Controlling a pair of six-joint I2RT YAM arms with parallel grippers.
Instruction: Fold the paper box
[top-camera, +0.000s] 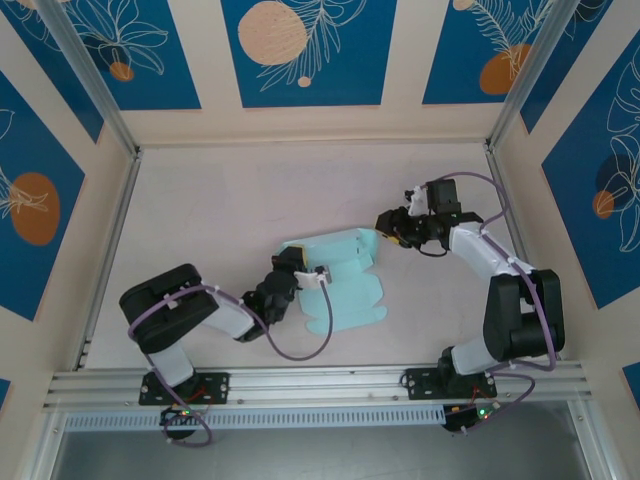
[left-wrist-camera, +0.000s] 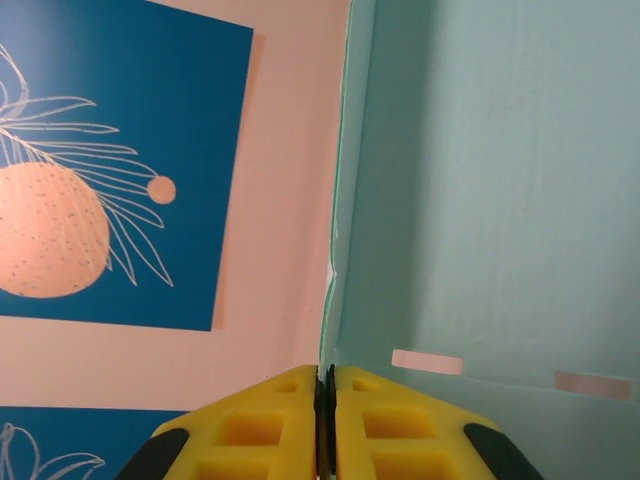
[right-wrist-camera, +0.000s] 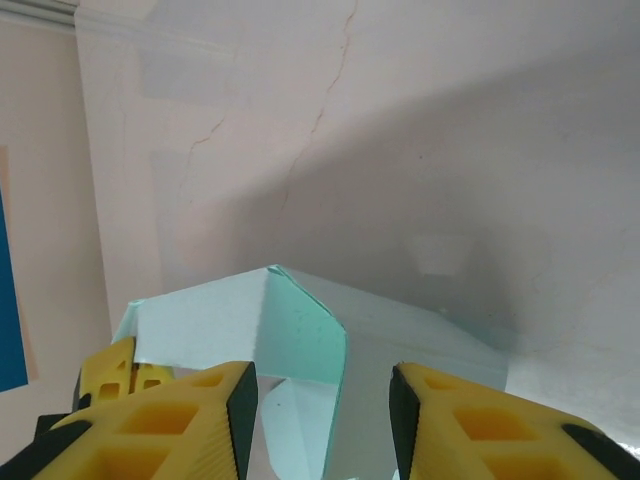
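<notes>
Top external view: we count one paper box (top-camera: 345, 290), two arms and two claws. The paper box is a pale light-blue card sheet at the middle of the worktop (top-camera: 200, 210), between the two claws. Its near part lies flat, with rounded tabs along the near and right edges. Its far part is raised into a folded panel.

Left wrist view: the left claw (left-wrist-camera: 326, 378) is clenched on a thin edge of the paper box (left-wrist-camera: 490, 190), and the card rises as a wall to the right of the fingers. We count two small pale rectangular patches (left-wrist-camera: 426, 362) on this card face.

Right wrist view: the right claw (right-wrist-camera: 320, 385) is released, its jaws well apart. A creased, peaked fold of the paper box (right-wrist-camera: 295, 325) stands in the gap between them.
</notes>
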